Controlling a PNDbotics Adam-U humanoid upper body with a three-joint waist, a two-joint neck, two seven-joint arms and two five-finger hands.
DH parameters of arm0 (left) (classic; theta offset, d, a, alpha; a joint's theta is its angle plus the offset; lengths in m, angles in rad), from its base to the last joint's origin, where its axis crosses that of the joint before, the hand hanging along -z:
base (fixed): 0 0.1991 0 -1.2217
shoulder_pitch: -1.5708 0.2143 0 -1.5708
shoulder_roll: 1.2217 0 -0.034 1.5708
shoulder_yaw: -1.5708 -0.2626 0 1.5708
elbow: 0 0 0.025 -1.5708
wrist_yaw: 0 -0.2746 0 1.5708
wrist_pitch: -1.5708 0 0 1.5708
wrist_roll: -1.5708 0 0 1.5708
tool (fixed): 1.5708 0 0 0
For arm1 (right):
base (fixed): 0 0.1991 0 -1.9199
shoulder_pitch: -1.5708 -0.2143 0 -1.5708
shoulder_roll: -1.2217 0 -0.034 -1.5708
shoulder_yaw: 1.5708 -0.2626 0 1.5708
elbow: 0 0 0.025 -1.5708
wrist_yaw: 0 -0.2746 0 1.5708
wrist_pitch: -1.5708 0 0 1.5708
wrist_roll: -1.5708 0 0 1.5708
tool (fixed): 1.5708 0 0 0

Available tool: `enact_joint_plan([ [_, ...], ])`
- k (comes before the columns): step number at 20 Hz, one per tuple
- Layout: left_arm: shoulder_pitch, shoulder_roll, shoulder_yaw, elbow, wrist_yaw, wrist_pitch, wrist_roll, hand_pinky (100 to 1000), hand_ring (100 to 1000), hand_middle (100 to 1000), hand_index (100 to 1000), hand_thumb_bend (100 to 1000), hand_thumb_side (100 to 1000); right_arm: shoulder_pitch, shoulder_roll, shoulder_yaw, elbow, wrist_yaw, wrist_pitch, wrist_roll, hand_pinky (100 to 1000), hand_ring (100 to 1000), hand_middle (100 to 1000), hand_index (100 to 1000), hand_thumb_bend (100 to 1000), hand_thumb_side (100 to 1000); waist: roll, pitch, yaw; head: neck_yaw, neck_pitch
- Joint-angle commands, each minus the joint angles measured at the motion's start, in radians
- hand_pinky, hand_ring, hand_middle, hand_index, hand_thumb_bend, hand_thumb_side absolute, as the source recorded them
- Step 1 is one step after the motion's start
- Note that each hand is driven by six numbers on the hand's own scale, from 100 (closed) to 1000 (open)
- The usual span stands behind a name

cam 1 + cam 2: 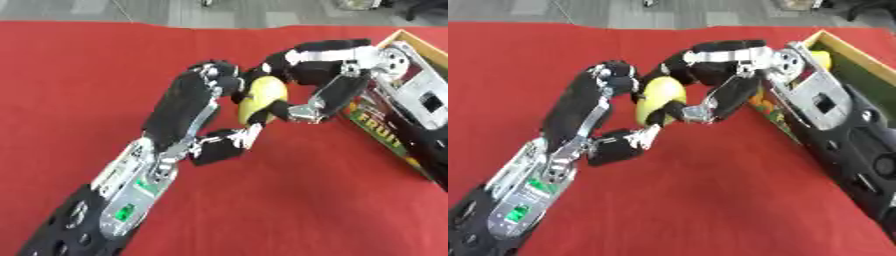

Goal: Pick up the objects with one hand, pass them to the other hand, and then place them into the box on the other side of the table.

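Both hands meet over the red table, left hand and right hand each curled around the yellow fruit. Only the right eye view shows a yellow item inside the box.

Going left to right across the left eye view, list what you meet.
Left robot hand → yellow fruit, held between both hands → right robot hand → box with its printed side at the right edge. All sit over the red cloth.

Matt red cloth, glossy printed box
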Motion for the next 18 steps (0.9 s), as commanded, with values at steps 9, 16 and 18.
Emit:
enact_joint_plan([
  [9,-0.02,0.0,0.007,0.012,-0.049,0.025,0.016,716,667,592,825,690,295,-0.013,-0.015,0.002,-0.075,-0.039,0.003,0.006,893,1000,639,590,100,227,0.001,-0.015,-0.001,-0.005,-0.01],
  [16,-0.019,-0.001,0.0,0.022,-0.084,0.028,0.029,723,681,609,850,819,395,-0.011,-0.021,-0.002,-0.078,-0.041,-0.001,0.006,891,1000,637,588,100,225,0.0,-0.015,-0.001,-0.003,-0.011],
  [18,-0.018,-0.002,-0.001,0.024,-0.086,0.027,0.033,724,683,611,853,834,425,-0.01,-0.023,-0.003,-0.078,-0.041,-0.002,0.006,890,1000,637,588,100,224,0.0,-0.014,-0.001,-0.002,-0.01],
])
